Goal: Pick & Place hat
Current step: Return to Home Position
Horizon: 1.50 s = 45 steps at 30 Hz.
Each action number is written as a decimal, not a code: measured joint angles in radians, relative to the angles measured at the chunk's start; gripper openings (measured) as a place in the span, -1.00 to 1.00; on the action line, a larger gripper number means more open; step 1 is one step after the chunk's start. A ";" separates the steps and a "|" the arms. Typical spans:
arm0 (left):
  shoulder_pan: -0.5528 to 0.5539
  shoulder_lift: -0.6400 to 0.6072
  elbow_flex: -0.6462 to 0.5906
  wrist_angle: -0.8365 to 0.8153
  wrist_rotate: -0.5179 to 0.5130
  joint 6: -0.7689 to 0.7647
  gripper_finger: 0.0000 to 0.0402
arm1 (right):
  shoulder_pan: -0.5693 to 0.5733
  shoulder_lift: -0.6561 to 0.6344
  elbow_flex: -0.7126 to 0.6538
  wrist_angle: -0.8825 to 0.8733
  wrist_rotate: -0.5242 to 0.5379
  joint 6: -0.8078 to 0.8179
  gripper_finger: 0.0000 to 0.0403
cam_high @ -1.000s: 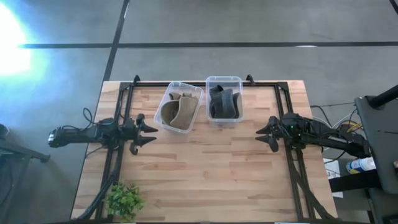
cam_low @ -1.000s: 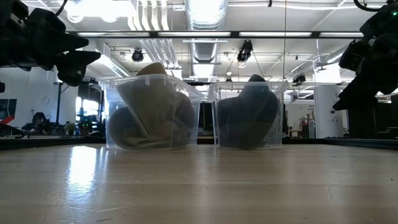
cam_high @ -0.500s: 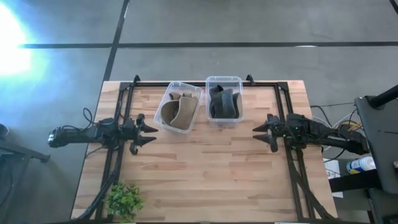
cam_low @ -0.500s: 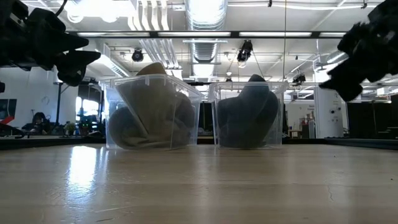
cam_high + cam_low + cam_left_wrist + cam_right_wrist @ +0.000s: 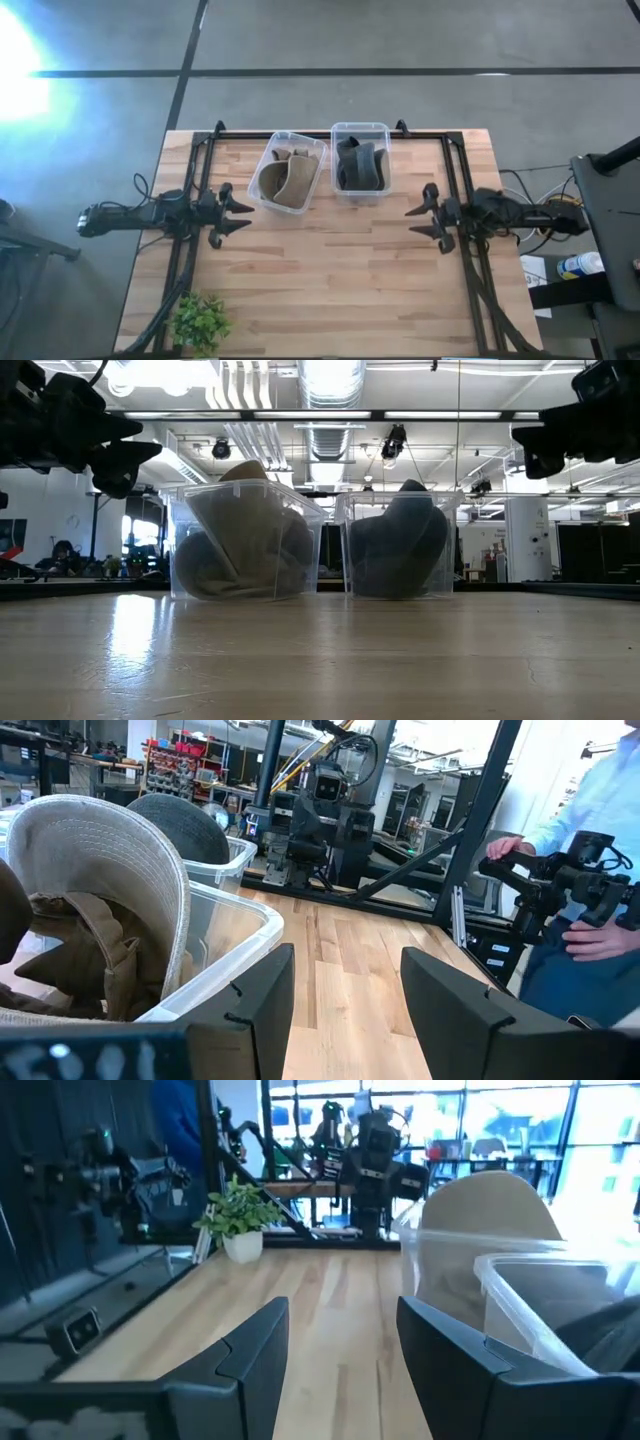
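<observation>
A tan hat sits curled inside the left clear bin, and a dark grey hat fills the right clear bin; both bins stand at the table's far middle. In the low view the tan hat and the grey hat rise above their bin rims. My left gripper hovers open, left of the tan hat's bin. My right gripper hovers open, right of and nearer than the grey hat's bin. Neither holds anything.
A small potted plant stands at the table's near left corner. Bare wood spreads between the arms and toward the near edge. A person stands beyond the table's right side in the left wrist view.
My right gripper has drawn toward the table's left and slightly near, has risen, and has tipped from slanting downward to level. The left arm and both hats have kept still.
</observation>
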 joint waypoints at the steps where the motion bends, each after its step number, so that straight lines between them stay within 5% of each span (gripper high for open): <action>1: 0.000 0.000 0.000 0.000 0.000 0.000 -0.11 | 0.000 -0.011 -0.013 0.006 0.000 -0.012 -0.09; 45: 0.000 0.002 0.000 -0.003 -0.001 0.000 -0.11 | 0.000 -0.031 -0.046 0.013 0.010 0.032 -0.09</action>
